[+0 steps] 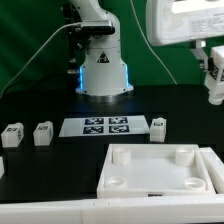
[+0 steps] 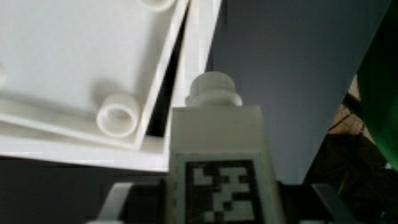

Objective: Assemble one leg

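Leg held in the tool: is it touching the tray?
Apart. Exterior view: the tool holds the leg high up, with a plain gap down to the tray.

the tool (image 1: 213,84) hangs raised, pointing down, jaws clamped on the leg (image 2: 217,140).

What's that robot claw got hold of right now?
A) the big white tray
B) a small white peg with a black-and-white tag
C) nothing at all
B: the wrist view shows the leg, tag facing the camera, clamped between the fingers of the gripper, with the tray lying apart behind it.
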`<control>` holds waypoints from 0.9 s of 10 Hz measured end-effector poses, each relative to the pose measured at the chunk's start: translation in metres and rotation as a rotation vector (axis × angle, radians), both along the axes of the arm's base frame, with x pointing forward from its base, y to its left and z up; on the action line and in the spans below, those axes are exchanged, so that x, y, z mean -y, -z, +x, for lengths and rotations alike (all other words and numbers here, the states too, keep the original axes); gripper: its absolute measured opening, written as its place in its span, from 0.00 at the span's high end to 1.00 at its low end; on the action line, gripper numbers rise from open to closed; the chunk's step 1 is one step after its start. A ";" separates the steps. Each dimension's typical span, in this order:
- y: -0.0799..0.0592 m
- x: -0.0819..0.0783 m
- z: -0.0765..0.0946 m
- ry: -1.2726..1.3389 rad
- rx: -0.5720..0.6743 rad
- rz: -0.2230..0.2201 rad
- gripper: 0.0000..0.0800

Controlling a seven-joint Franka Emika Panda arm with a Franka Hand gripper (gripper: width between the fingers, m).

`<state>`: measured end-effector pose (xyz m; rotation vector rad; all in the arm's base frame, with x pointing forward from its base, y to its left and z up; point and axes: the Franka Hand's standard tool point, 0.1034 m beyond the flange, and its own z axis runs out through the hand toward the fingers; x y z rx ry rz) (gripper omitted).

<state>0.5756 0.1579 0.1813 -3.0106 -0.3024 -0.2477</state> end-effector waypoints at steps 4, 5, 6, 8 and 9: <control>-0.001 -0.002 0.007 0.000 0.007 0.003 0.64; -0.001 -0.002 0.007 0.000 0.007 0.003 0.64; 0.003 0.001 0.011 -0.019 0.031 0.007 0.64; 0.051 0.024 0.040 -0.056 0.136 0.022 0.64; 0.047 0.025 0.051 -0.054 0.162 0.025 0.64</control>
